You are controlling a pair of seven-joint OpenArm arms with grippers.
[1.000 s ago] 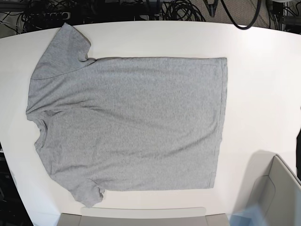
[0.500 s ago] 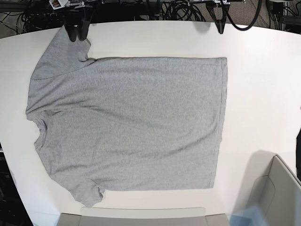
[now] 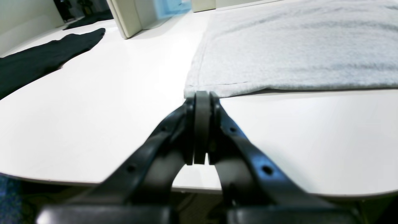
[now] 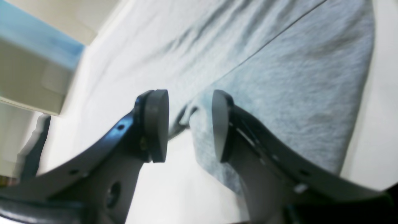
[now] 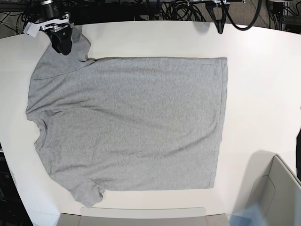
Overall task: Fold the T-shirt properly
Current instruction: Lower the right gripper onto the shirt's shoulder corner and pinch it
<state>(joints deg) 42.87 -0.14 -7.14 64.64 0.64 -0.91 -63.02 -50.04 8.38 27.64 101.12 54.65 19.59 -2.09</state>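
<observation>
A: Far left of the base view. Right gripper (image 5: pixel 62 43), black curved fingers, sits over the upper sleeve of the heather-grey short-sleeved cotton T-shirt (image 5: pixel 131 122). The wrist view shows its round pads (image 4: pixel 157 124) apart, the sleeve edge lying below the gap, nothing pinched.

B: Shirt position?

A: Flat on the white round-edged table (image 5: pixel 263 94), plain side up, neck at 9 o'clock, hem at 3 o'clock, sleeves at 11 and 7. No fold made yet, by my reading.

B: Risk at that sleeve?

A: The pads hover well above the sleeve. If they close this shallow, I judge they take a thin lip of one layer, which could slip out on the lift, or drag the shoulder into a wrinkle.

B: Moving right?

A: Left gripper (image 5: pixel 219 24), same black build, at 1 o'clock beyond the shirt's hem corner, near the far table edge. In its wrist view the left gripper (image 3: pixel 202 98) has pads pressed together, holding nothing, tips short of the hem corner and seemingly not touching it.

B: Trouble there?

A: Pressed together, it can only push. Going forward like this would likely bunch the corner back. It needs to part first, then come down over both layers.

B: Anything else?

A: Uneven timing. One arm lifting alone would skew the fold line. Also a black cloth (image 3: pixel 40 59) and a pale open bin (image 5: pixel 277 193) at 5 o'clock, both well apart from the shirt.
</observation>
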